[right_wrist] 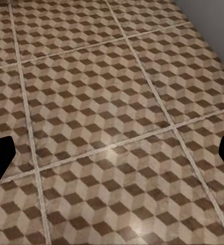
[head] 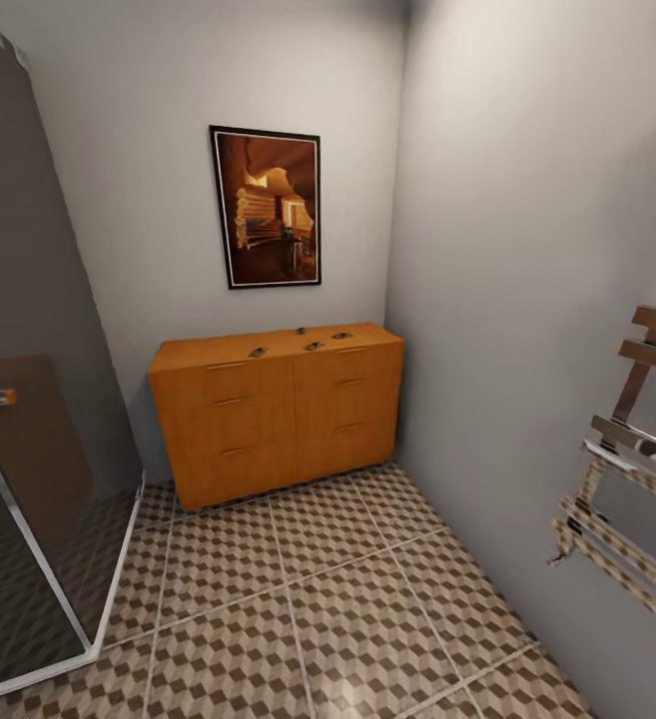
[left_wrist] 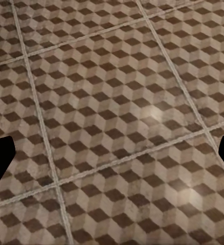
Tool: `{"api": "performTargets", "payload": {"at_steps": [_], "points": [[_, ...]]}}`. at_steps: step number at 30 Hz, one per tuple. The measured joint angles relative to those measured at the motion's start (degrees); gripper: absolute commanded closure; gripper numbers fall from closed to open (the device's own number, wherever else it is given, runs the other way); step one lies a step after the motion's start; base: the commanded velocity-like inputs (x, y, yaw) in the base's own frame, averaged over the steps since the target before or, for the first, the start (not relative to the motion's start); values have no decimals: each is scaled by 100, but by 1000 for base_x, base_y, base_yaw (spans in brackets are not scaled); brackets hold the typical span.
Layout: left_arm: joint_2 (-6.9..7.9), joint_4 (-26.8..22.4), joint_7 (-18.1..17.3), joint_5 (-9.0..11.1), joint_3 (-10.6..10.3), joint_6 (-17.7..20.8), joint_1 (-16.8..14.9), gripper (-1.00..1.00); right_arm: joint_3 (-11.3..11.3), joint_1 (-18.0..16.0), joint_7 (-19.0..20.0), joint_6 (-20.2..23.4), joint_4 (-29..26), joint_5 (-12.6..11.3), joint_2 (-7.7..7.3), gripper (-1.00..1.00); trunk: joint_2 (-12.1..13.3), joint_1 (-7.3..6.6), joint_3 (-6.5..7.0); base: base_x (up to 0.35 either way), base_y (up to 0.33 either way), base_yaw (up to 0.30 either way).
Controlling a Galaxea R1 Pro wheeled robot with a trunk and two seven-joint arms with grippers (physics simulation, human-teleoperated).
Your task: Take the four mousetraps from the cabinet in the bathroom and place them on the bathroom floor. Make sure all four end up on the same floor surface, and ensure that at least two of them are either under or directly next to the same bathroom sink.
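four mousetraps (head: 313,346) atop cabinet (head: 278,409), grippers (left_wrist: 112,155) wide apart

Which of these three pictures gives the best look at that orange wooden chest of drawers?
The head view: the cabinet stands whole against the back wall below a framed picture, with four small dark mousetraps on top. Both wrist views look down at the patterned floor tiles, with nothing of the chest.
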Motion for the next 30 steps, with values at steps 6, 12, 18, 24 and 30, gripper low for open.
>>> {"api": "performTargets", "payload": {"at_steps": [6,12,18,24,30], "points": [[0,0,0,0,0,0,0,-100,0,0,-1,0,0,0,0,-100,0,0,0,118,0,197],[0,0,0,0,0,0,0,-100,0,0,0,0,0,0,0,-100,0,1,0,54,0,184],[0,-5,0,0,0,0,0,-100,-1,0,0,0,0,0,0,-100,0,2,0,9,0,71],[0,-5,0,0,0,0,0,-100,0,0,0,0,0,0,0,-100,0,2,0,2,0,13],[0,0,0,0,0,0,0,-100,0,1,0,0,0,0,0,-100,0,2,0,0,0,2]]}}
